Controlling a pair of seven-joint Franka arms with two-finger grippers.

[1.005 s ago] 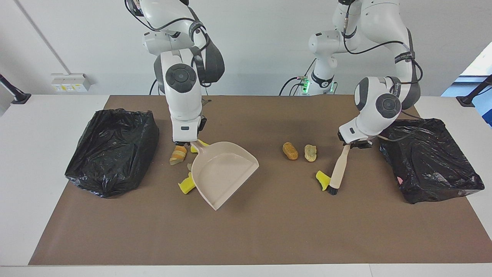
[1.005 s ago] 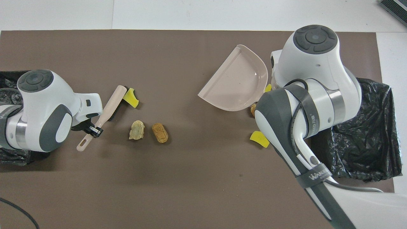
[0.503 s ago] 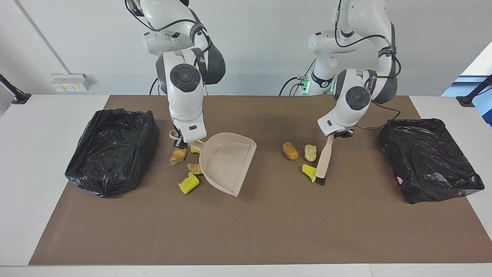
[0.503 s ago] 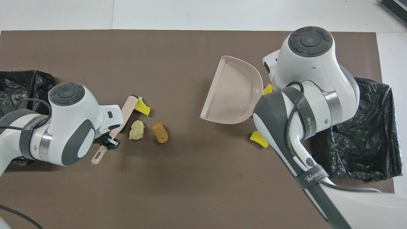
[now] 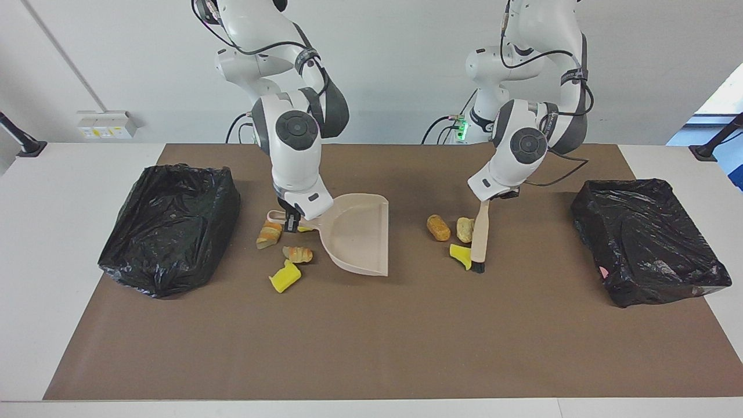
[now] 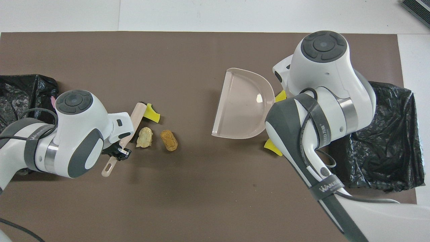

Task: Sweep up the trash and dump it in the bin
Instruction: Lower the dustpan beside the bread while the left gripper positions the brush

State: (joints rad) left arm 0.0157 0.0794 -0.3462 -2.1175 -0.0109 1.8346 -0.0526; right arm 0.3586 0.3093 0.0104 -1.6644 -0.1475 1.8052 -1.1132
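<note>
Left claw point(image 5: 500, 196) clamped on the brush point(image 5: 479, 239), bristles down on the tabletop point(image 5: 371, 348) touching a yellow chunk point(image 5: 460, 255); right claw point(image 5: 292, 220) grips the dustpan point(image 5: 357, 235) handle, pan empty. Trash unswept: three lumps by the brush, about four beside the pan, one possibly hidden. Both bins point(image 5: 168, 226) await; nearly everything remains.
</note>
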